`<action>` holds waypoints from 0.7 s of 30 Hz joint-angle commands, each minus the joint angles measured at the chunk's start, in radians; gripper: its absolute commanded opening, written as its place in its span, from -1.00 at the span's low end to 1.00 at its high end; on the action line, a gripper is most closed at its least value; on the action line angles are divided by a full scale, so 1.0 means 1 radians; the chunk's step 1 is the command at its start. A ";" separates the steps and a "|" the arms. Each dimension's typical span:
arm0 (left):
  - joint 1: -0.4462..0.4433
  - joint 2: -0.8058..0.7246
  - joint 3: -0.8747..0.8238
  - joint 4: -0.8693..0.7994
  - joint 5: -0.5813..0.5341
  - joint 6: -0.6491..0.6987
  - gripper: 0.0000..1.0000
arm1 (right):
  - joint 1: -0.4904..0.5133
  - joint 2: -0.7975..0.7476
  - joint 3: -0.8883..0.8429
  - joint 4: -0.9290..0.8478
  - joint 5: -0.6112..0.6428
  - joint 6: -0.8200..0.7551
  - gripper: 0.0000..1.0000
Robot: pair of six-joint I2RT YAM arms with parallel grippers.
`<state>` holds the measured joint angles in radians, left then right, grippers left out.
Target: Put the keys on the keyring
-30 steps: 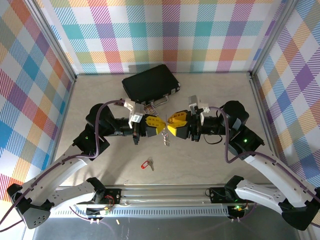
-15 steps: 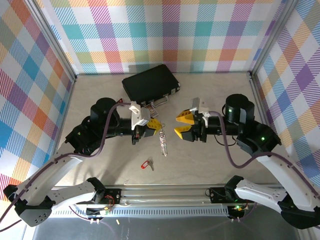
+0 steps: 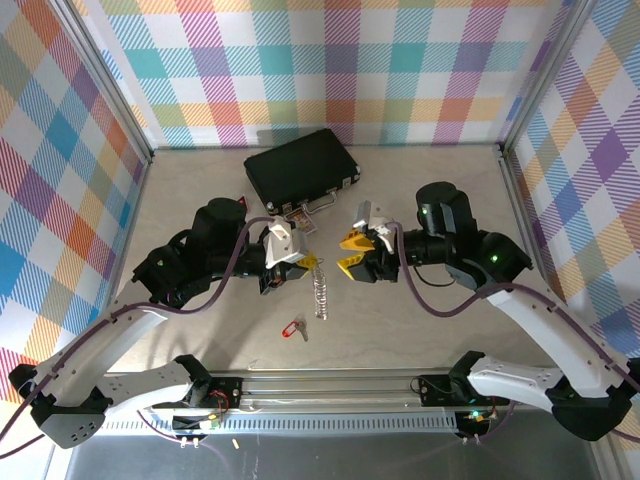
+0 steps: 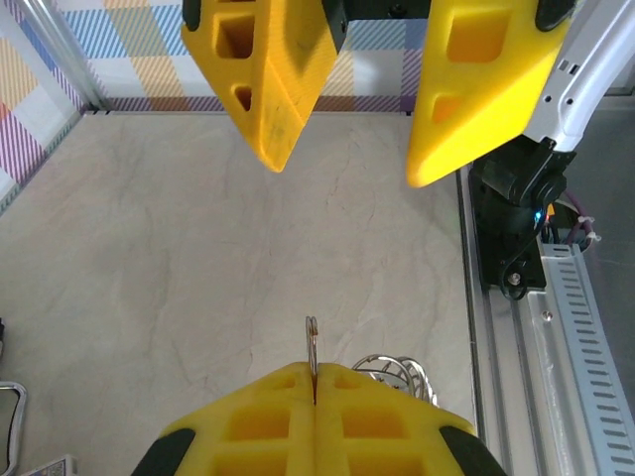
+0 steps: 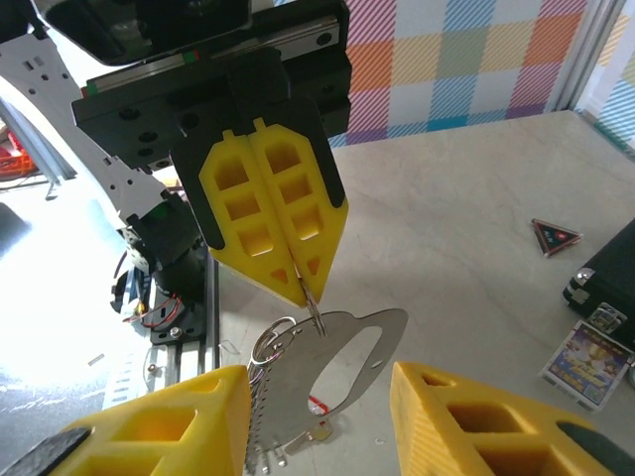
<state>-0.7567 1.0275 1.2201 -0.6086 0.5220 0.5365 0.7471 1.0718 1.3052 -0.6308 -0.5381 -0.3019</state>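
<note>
Left gripper (image 3: 303, 263) is clamping the keyring (image 5: 385, 321). Right gripper (image 3: 347, 254) is hovering opposite, jaws apart. Keys (image 3: 293, 327) lying on table (image 3: 470, 180).

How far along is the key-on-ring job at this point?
Done: the left claw is shut on the keyring, its chain hanging down. In hand: the open right claw faces it, empty. Left: the key lies on the table, not yet picked up or threaded.
</note>
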 commanded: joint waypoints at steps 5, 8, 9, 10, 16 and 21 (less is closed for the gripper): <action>-0.012 -0.008 0.037 0.001 0.037 0.022 -1.00 | 0.020 0.044 0.013 0.005 -0.078 -0.029 -0.14; -0.012 -0.007 0.035 0.000 0.043 0.021 -1.00 | 0.028 0.061 0.019 0.016 -0.085 -0.031 -0.17; -0.013 -0.008 0.035 0.001 0.044 0.021 -1.00 | 0.030 0.064 0.019 0.021 -0.086 -0.031 -0.19; -0.013 -0.007 0.035 0.001 0.046 0.020 -1.00 | 0.032 0.070 0.021 0.025 -0.092 -0.030 -0.21; -0.015 -0.009 0.031 0.003 0.053 0.020 -1.00 | 0.045 0.099 0.029 0.007 -0.080 -0.045 -0.26; -0.016 -0.008 0.027 0.003 0.060 0.022 -1.00 | 0.060 0.109 0.034 0.014 -0.062 -0.048 -0.30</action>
<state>-0.7589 1.0275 1.2205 -0.6086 0.5434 0.5438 0.7952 1.1774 1.3056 -0.6296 -0.5934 -0.3248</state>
